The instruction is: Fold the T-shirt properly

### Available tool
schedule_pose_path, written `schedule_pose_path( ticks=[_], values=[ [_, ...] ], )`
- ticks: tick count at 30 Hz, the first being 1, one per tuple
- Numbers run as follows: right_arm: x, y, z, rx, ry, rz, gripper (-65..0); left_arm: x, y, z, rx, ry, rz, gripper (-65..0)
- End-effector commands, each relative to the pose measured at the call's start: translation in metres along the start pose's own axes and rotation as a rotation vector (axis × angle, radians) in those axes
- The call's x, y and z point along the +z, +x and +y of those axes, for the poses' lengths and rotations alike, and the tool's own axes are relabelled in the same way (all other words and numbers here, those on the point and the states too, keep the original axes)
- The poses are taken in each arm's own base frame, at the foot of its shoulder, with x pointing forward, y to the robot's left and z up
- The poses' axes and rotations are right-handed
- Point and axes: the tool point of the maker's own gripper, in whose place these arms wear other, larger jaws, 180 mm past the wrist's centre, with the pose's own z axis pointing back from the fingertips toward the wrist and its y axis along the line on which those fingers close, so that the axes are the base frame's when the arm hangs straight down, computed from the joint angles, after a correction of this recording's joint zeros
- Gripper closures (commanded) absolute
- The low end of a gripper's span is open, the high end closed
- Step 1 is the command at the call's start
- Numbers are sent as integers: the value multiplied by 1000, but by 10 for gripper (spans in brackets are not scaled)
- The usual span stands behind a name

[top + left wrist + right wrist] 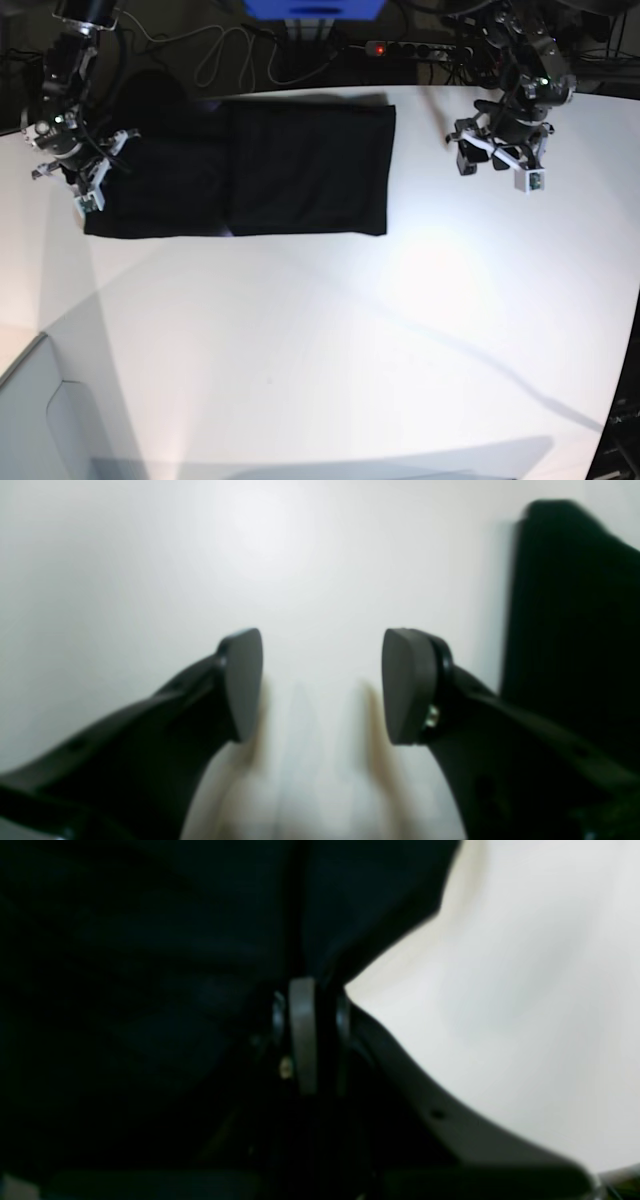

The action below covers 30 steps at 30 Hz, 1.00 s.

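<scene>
The black T-shirt (300, 170) lies flat on the white table (350, 330) at the back left as a wide rectangle, plain side up. At the shirt's left end, my right gripper (88, 185) is shut; the right wrist view shows the gripper (315, 990) with its pads pressed together on a fold of the T-shirt's black cloth (150, 940). My left gripper (495, 160) hangs to the right of the shirt, apart from it. In the left wrist view this gripper (322, 680) is open over bare table, and the T-shirt's edge (575, 630) shows at the right.
A power strip (410, 47) with a red light and loose cables (230, 50) lie behind the table's back edge. A blue object (315, 8) stands at the top middle. The table's front left corner drops off near the lower left.
</scene>
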Motion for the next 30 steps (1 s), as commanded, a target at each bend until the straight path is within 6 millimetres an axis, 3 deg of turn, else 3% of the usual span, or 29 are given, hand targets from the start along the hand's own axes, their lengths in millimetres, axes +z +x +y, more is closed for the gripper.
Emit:
schedule_pose_path(
  ticks=[1, 8, 17, 21, 30],
  values=[
    [12, 24, -8, 19, -27, -83, -1, 2, 9, -2, -9, -9, -35, -367],
    [47, 63, -3, 74, -82, -211, -1, 3, 9, -2, -9, -9, -34, -367],
    [50, 66, -1, 76, -84, -221, -1, 3, 9, -2, -9, -9, -34, -367],
    [53, 63, 22, 159, -10, -222, -1, 2, 8, -2, -7, -9, -31, -367],
    [71, 101, 84, 238, 107, -353, -1, -20, -19, -29, -3, -98, 57, -367]
  ],
)
